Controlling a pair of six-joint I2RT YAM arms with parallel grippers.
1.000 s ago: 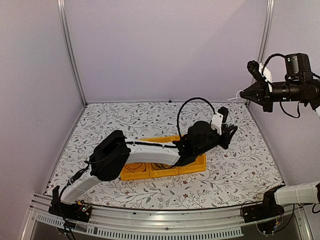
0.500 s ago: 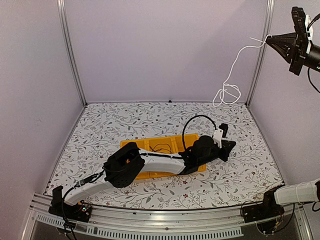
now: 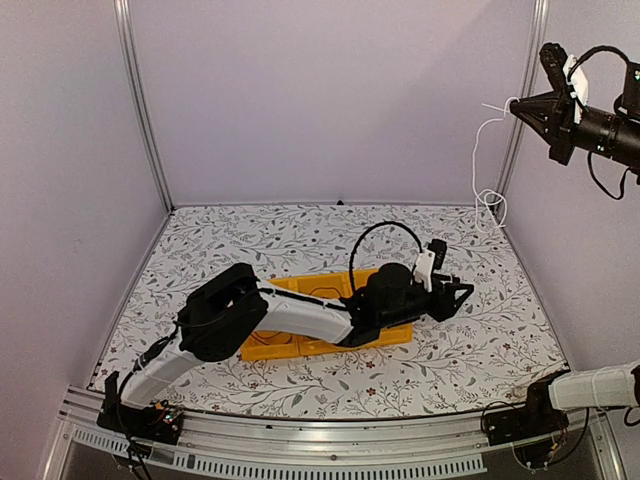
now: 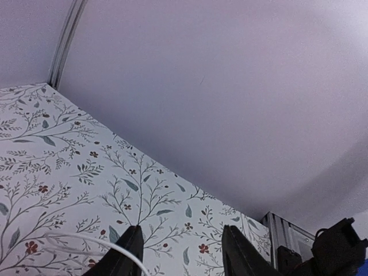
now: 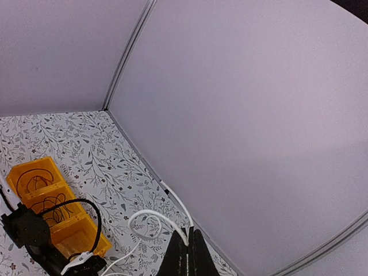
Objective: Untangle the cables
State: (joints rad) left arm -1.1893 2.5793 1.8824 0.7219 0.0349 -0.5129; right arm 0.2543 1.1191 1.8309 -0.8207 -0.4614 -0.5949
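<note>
**Right pincer (image 3: 512,106) clamps white cable (image 3: 476,150) high by the wall**

Its jaws are pressed tight on the wire, which droops below it in loose loops toward the far corner of the worktop (image 3: 250,240). Left pincer (image 3: 462,292) sits low over the worktop with its jaws parted, gripping nothing. A white strand (image 4: 75,237) passes just beside one of its fingers (image 4: 127,256). Behind it, under its arm, thin dark cables (image 5: 52,202) lie coiled in the yellow bin (image 3: 275,347).
</note>
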